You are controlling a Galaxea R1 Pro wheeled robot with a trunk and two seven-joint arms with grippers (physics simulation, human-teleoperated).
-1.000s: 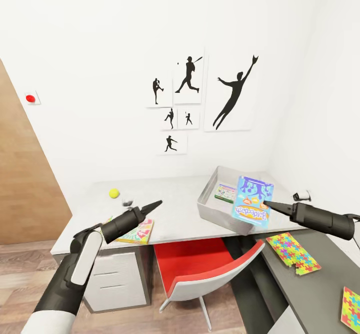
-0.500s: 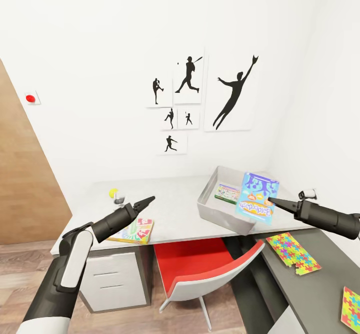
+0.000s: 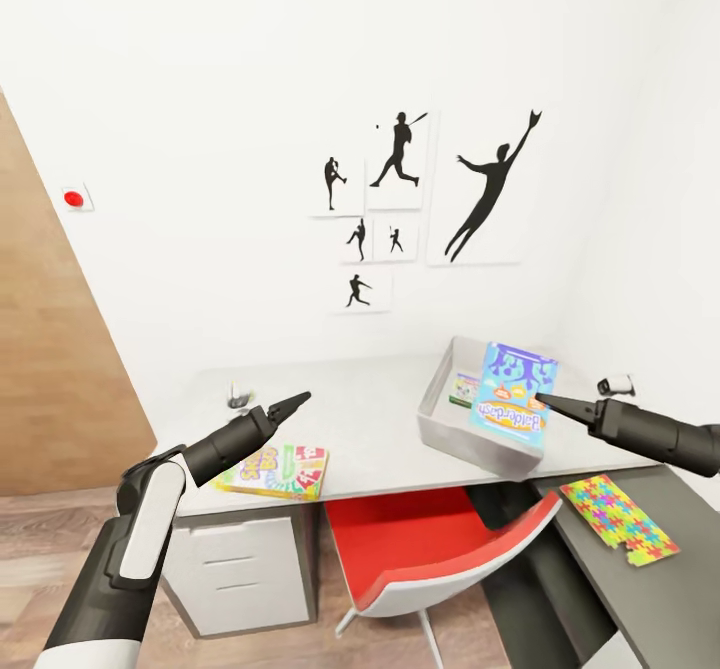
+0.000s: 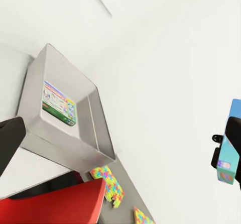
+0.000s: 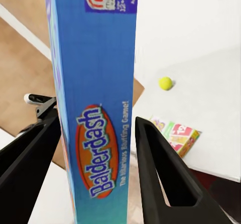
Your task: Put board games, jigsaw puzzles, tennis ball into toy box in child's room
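My right gripper point(image 3: 541, 402) is shut on the blue board game point(image 3: 513, 395), held on edge over the near right side of the grey toy box point(image 3: 472, 436). A white-green board game point(image 3: 463, 389) lies inside the box. The yellow-green and red board game point(image 3: 276, 470) rests at the table's point(image 3: 380, 419) front edge, below my left gripper point(image 3: 300, 401), which is open and empty. Two jigsaw puzzles lie on the dark desk section. The tennis ball point(image 5: 165, 83) sits on the light top, behind my left wrist in the head view.
A red and white chair point(image 3: 440, 549) is pushed under the desk between the two sections. White drawers point(image 3: 235, 574) stand below the left end. Black sports pictures point(image 3: 400, 209) hang on the wall behind. A wooden panel point(image 3: 50, 389) stands at the left.
The head camera has panned, shifting the whole scene right. My right gripper has carried the blue game up and further over the toy box. The left wrist now hides the ball.
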